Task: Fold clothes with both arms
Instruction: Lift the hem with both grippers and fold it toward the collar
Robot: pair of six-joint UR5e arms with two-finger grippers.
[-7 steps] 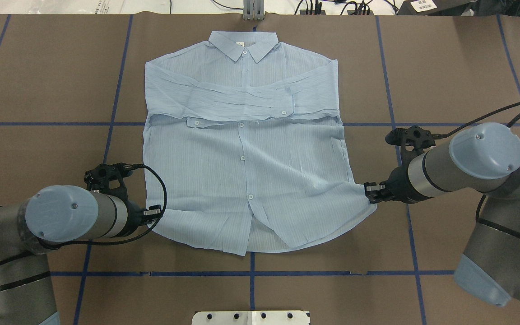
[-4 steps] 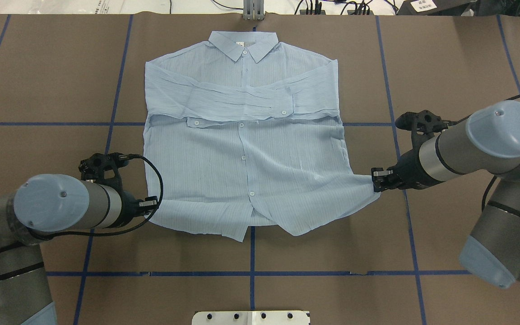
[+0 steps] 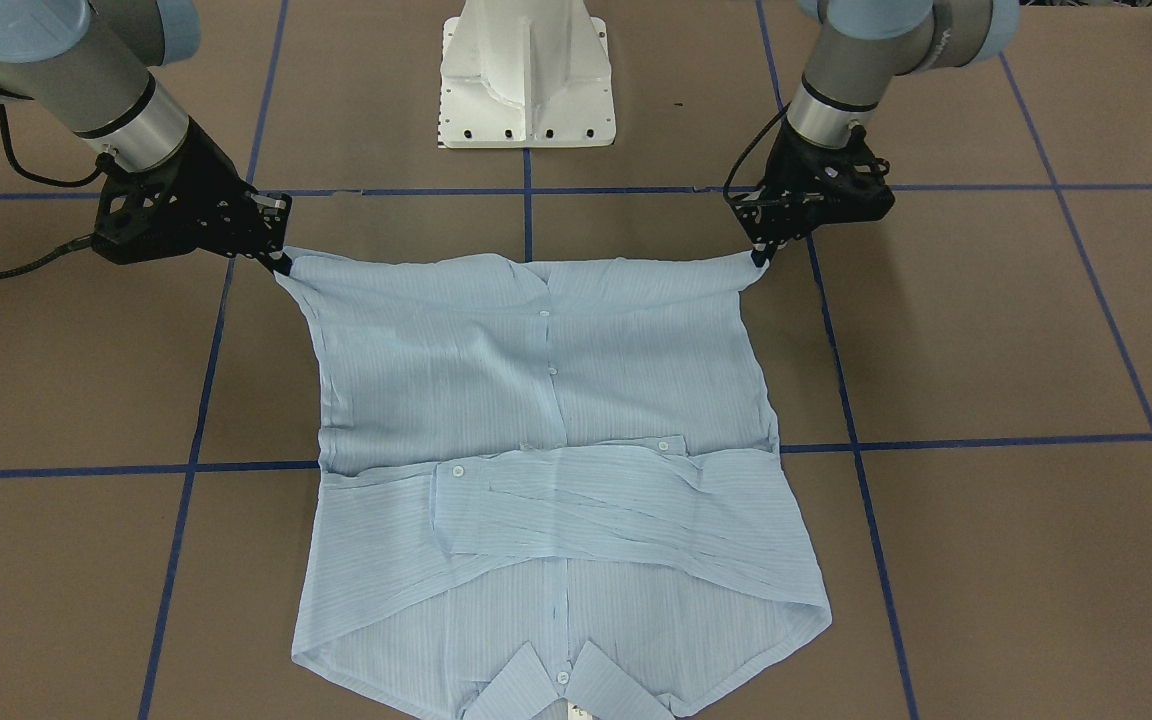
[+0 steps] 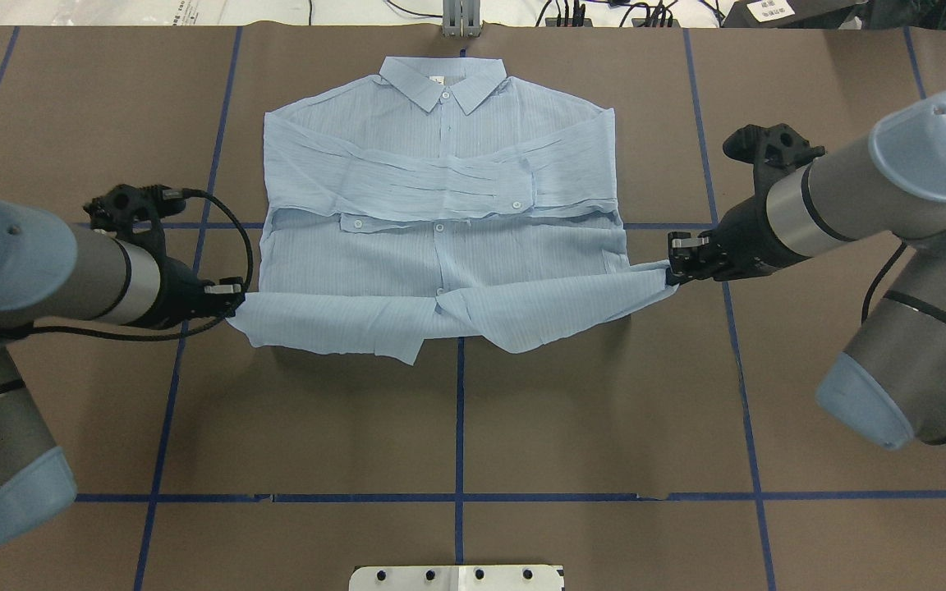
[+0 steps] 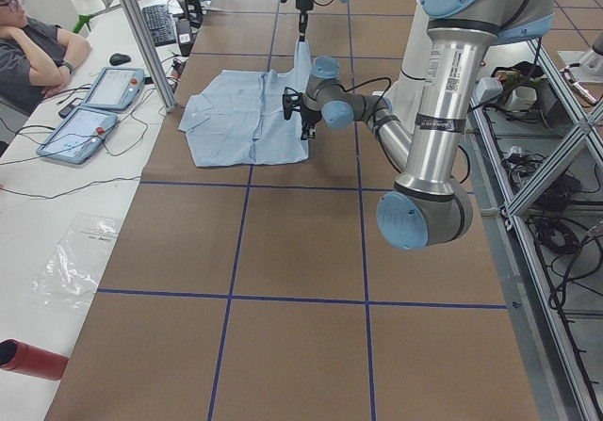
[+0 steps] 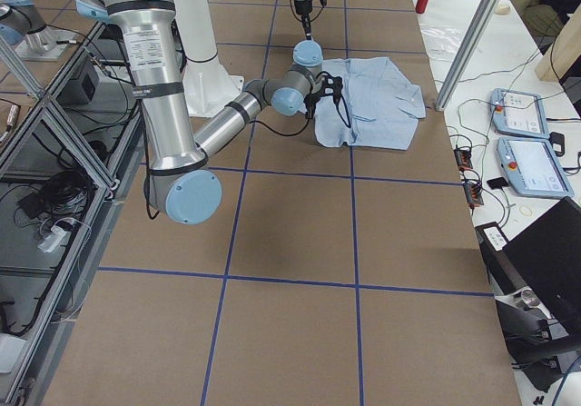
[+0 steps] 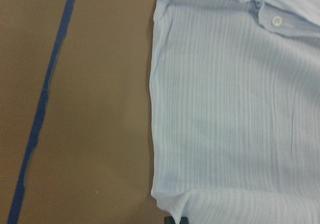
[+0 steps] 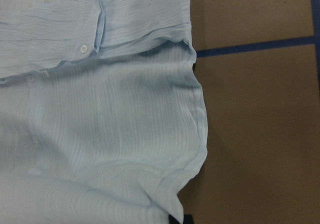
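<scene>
The pale blue striped shirt [image 4: 440, 189] lies front up on the brown table, collar [image 4: 444, 82] at the far side, both sleeves folded across the chest. My left gripper [image 4: 236, 301] is shut on the shirt's bottom left hem corner. On the opposite side my right gripper [image 4: 670, 271] is shut on the bottom right hem corner. Both corners are lifted, and the hem [image 4: 440, 320] hangs stretched between them over the lower front. In the front-facing view the raised hem [image 3: 526, 265] spans from my right gripper [image 3: 281, 262] to my left gripper [image 3: 761, 255].
Blue tape lines [image 4: 458, 427] cross the brown table cover. The white pedestal base [image 3: 528, 75] stands at the robot's side. A person sits by two teach pendants [image 5: 99, 105] on a white side table. A red cylinder [image 5: 33, 358] lies at that side table's end.
Both grippers have carried the hem corners up and away from the robot toward the collar. The hem has risen off the table and now covers the lower buttons.
</scene>
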